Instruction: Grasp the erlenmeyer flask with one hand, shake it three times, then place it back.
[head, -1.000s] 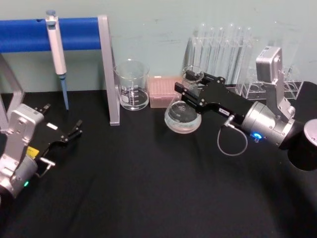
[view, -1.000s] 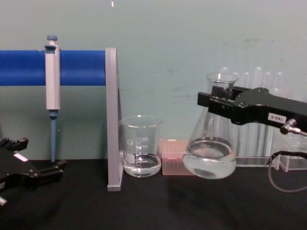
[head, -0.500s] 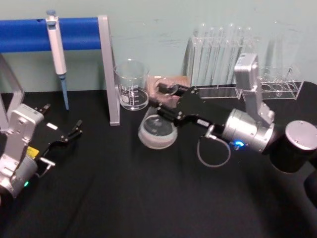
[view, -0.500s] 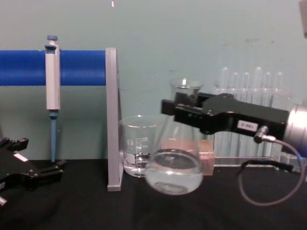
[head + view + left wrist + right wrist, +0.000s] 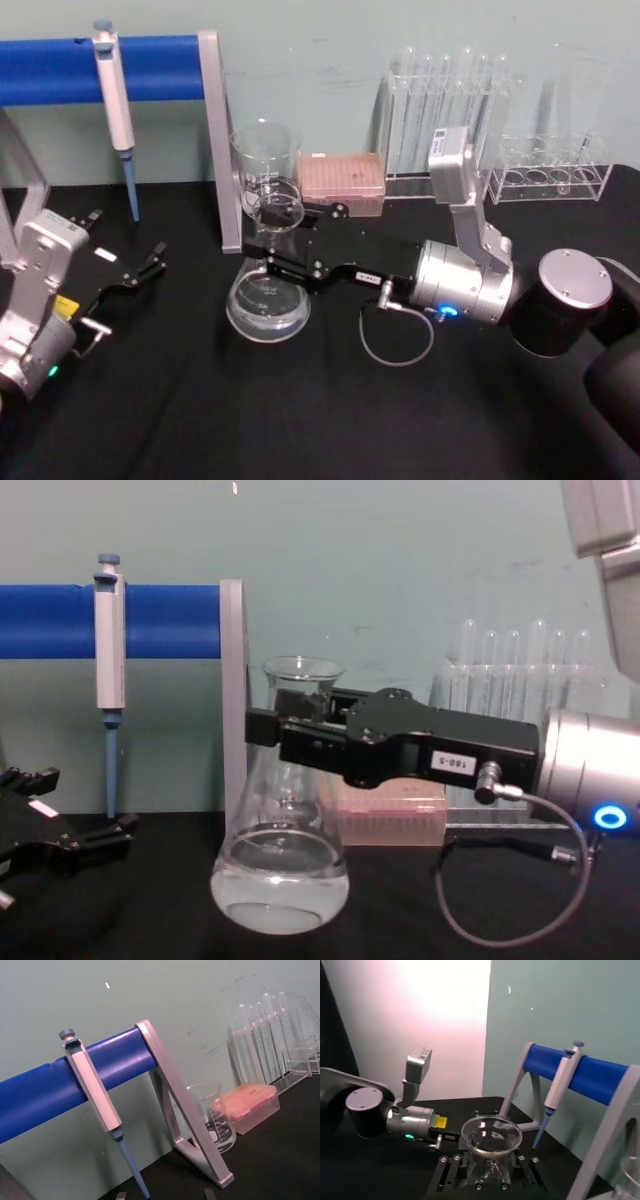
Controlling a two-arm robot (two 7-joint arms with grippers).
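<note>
The erlenmeyer flask is clear glass with a little clear liquid in its wide base. It stands upright just in front of the beaker and the grey stand post. My right gripper is shut on the flask's neck, reaching in from the right. The chest view shows the flask large and close, low over the black table; I cannot tell whether its base touches. The black right gripper clamps just below the flared rim. The right wrist view looks down on the flask's rim between the jaws. My left gripper rests open at the far left.
A glass beaker stands right behind the flask. Beside it is a pink tip box. Tall test tubes and a clear rack line the back right. A pipette hangs on the blue bar stand.
My right gripper has carried the flask leftward and toward me, from in front of the test tubes to in front of the beaker. The left arm has not moved.
</note>
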